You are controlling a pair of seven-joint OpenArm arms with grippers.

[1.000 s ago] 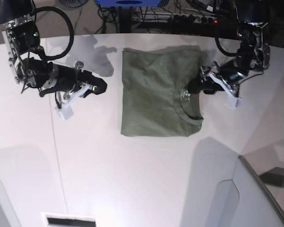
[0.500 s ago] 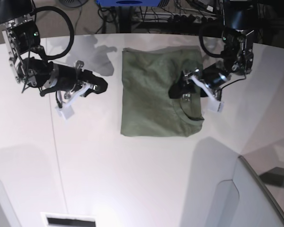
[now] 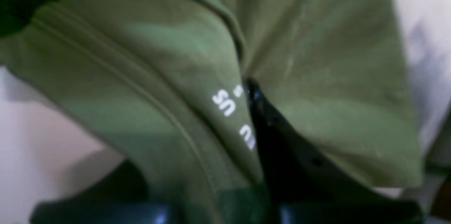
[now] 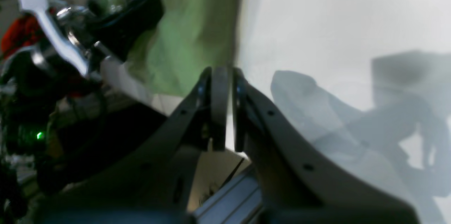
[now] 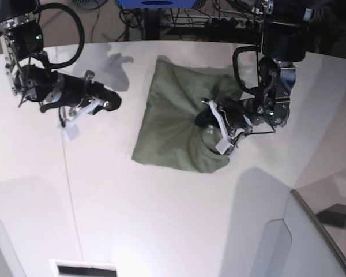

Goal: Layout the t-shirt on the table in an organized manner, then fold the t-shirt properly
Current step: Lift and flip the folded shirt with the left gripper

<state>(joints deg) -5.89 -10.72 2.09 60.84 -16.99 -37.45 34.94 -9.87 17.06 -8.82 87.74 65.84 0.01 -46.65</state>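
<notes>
White and smooth, the table (image 5: 161,219) curves along its far edge, with dark cables and a power strip (image 5: 236,22) behind it and a thin seam line running down its left part. At the base view's right, the left gripper (image 5: 206,122) reaches low over the t-shirt (image 5: 173,124), its dark jaws pinched on the soft olive fabric by the neck, where small white lettering shows. Around the grip the cloth is bunched and creased, and the shirt lies skewed on the tabletop. Off to the other side, the right gripper (image 4: 222,76) hangs above bare table with its jaws pressed together, holding nothing.
</notes>
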